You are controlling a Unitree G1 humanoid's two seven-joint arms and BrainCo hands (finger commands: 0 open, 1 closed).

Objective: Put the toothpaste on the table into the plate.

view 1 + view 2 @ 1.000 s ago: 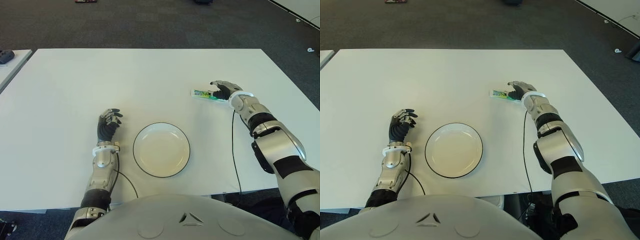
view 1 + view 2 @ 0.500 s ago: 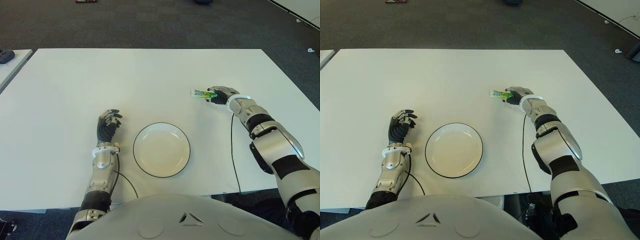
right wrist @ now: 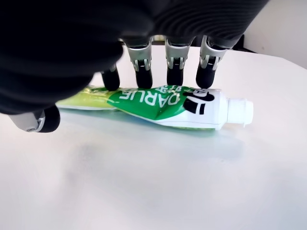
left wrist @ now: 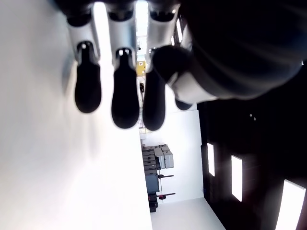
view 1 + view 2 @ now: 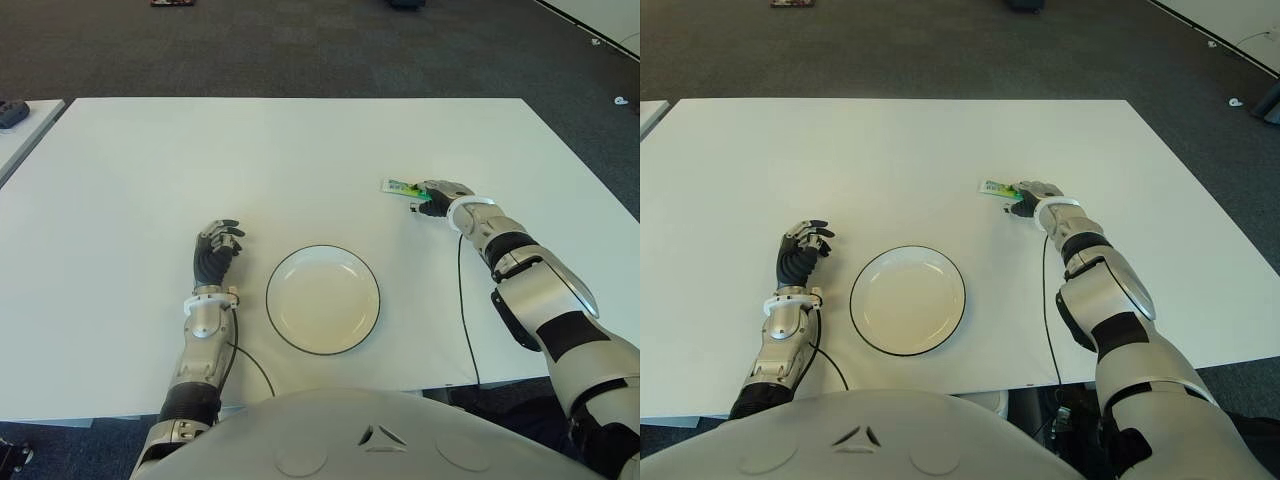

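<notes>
A green and white toothpaste tube (image 5: 400, 187) lies on the white table (image 5: 300, 160), right of centre, its cap pointing right. My right hand (image 5: 430, 193) is at the tube's cap end. Up close, its fingers (image 3: 175, 62) reach down with their tips against the far side of the tube (image 3: 163, 103), and the thumb (image 3: 41, 120) sits on the near side by the tail. The white plate (image 5: 322, 300) with a dark rim stands near the front edge, holding nothing. My left hand (image 5: 215, 250) shows just left of the plate, its fingers (image 4: 124, 91) relaxed and holding nothing.
A thin black cable (image 5: 465, 300) runs along the table from my right wrist to the front edge. At the far left a second table (image 5: 30, 125) carries a dark object (image 5: 10, 110). Dark carpet surrounds the table.
My right hand has dropped from above the tube down to its cap end and the fingers have stayed open. The tube has barely shifted. The left hand stayed put.
</notes>
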